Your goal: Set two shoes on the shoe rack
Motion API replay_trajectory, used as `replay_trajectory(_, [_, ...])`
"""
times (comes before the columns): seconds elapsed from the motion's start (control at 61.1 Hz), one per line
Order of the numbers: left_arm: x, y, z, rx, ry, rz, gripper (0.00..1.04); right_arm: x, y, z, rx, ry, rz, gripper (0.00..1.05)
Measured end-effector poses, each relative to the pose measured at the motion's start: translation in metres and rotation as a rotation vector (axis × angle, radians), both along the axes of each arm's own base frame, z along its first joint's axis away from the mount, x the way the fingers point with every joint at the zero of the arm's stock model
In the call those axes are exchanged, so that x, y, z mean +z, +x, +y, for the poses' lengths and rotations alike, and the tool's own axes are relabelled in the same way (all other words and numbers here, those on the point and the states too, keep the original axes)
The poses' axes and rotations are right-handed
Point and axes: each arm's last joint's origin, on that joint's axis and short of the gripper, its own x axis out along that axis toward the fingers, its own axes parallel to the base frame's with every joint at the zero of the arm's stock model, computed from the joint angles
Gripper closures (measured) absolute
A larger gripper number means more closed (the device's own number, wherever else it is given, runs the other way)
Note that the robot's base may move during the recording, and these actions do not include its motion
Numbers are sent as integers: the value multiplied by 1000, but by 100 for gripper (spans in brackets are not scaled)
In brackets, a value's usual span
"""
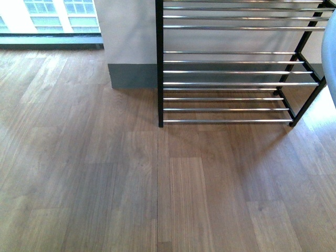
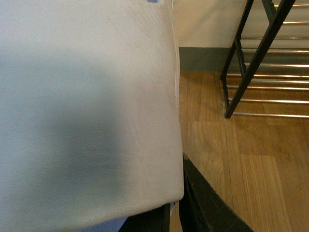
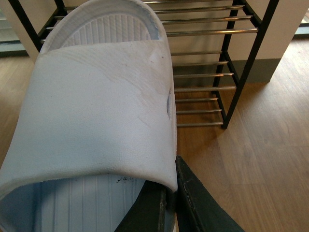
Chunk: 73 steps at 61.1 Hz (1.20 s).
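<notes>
1. Presently, the right gripper holds the first slipper, a pale blue rubber slide. Its two dark fingers are set narrow, pinching the side edge of the strap between them.
2. The ribbed footbed of the first slipper shows at both ends of the strap. The far end points toward the shoe rack, and the slipper is apart from the rack.
3. The left gripper holds the second slipper. Its dark fingers are likewise closed on the edge of a pale surface that fills most of the left wrist view. The surface is too close to the camera to show its shape.
4. The shoe rack lies beyond the second slipper, not touching it.
5. The shoe rack has a black frame and shelves of chrome rods. It stands on the wooden floor in front of a wall with a grey baseboard.
6. In the front view, a pale blue edge crosses the right border, over the right end of the rack. Which slipper it belongs to cannot be told.
</notes>
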Motion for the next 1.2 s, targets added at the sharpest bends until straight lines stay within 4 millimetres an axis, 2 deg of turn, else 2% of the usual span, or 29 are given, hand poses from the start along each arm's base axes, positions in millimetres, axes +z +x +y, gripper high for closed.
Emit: replay_trajectory(1.195, [-1, 0, 0, 1, 4, 4, 103, 0, 0, 0, 1, 0, 1, 103])
